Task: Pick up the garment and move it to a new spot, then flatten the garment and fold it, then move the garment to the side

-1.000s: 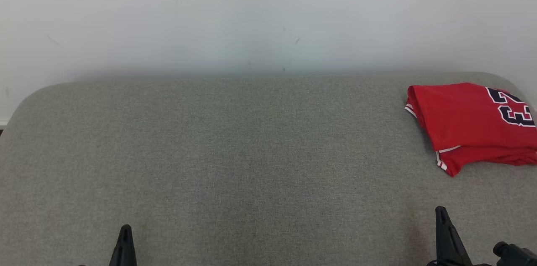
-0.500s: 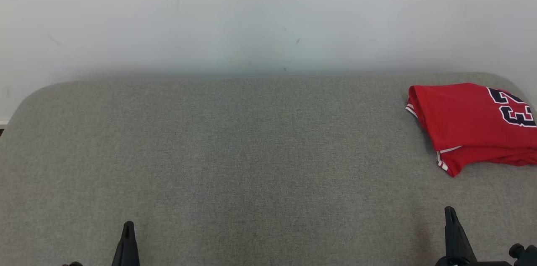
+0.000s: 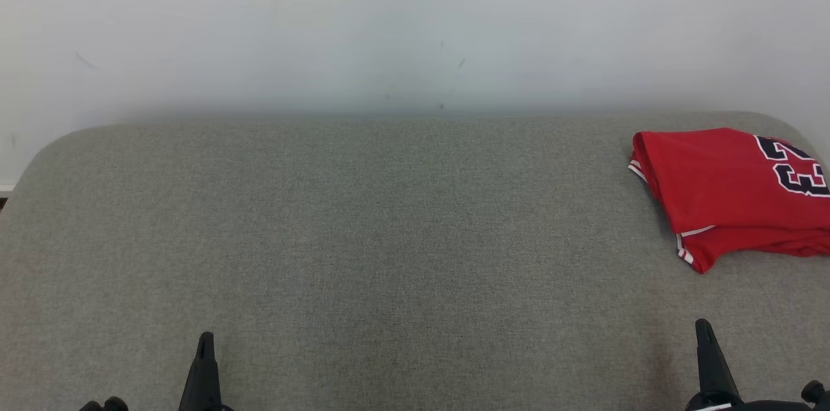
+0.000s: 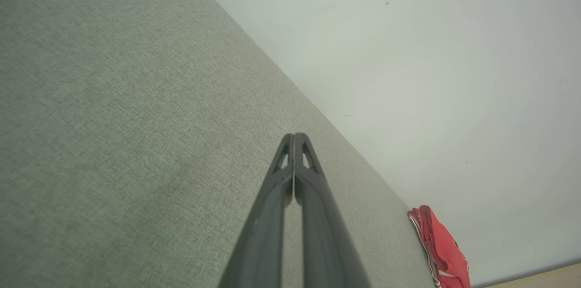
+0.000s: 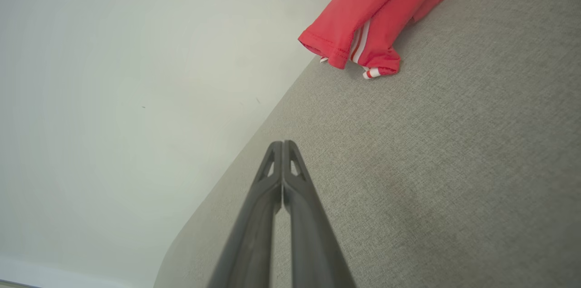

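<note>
Both grippers now sit slightly farther toward the robot's right than a second ago, and the left one also reaches a little higher up the head view. At the near edge, the left gripper [image 3: 206, 341] and the right gripper [image 3: 705, 328] hover low over the grey fabric surface [image 3: 389, 236], well apart. Each has its two dark fingers pressed tip to tip, holding nothing. Between and beyond them, a broad stretch of open fabric runs to the rounded far corners. The garment [image 3: 713, 184], a folded red jersey with white trim and dark numerals, lies at the far right corner, well ahead of the right gripper. Its right side is cut off by the head view's edge. Behind the surface's back edge stands a pale wall [image 3: 389, 22].
</note>
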You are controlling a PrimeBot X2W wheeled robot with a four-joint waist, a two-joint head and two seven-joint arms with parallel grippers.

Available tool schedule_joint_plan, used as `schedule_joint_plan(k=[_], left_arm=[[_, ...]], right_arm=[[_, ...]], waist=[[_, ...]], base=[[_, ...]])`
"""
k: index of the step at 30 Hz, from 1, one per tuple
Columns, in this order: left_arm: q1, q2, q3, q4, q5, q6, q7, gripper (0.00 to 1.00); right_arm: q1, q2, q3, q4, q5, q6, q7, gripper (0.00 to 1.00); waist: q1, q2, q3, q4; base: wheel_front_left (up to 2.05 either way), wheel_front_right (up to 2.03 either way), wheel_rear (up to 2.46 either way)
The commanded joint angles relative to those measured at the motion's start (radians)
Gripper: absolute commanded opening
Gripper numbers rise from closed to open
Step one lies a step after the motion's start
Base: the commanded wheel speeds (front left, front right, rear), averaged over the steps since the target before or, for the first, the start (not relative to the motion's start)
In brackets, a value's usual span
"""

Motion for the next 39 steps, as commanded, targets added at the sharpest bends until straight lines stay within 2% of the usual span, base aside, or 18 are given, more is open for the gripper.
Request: schedule_joint_plan(k=[1,20,39], left_arm=[[-0.02,0.005,-0.001,-0.008,-0.026,-0.005,0.004,0.0],[-0.051,0.006,-0.016,0.006,-0.252,-0.012,0.047,0.0],[-0.07,0.006,-0.028,0.018,-0.431,-0.017,0.082,0.0]], right_arm=[[-0.02,-0.01,-0.005,-0.016,0.029,-0.001,0.005,0.0],[-0.023,-0.021,-0.025,-0.022,0.252,-0.001,0.058,0.0],[-0.029,-0.03,-0.039,-0.027,0.432,-0.001,0.101,0.0]], waist=[[0.0,0.0,0.0,0.0],[0.0,0.0,0.001,0.003],[0.0,0.0,0.003,0.006]], base=[[0.0,0.0,0.0],[0.0,0.0,0.0],[0.0,0.0,0.0]])
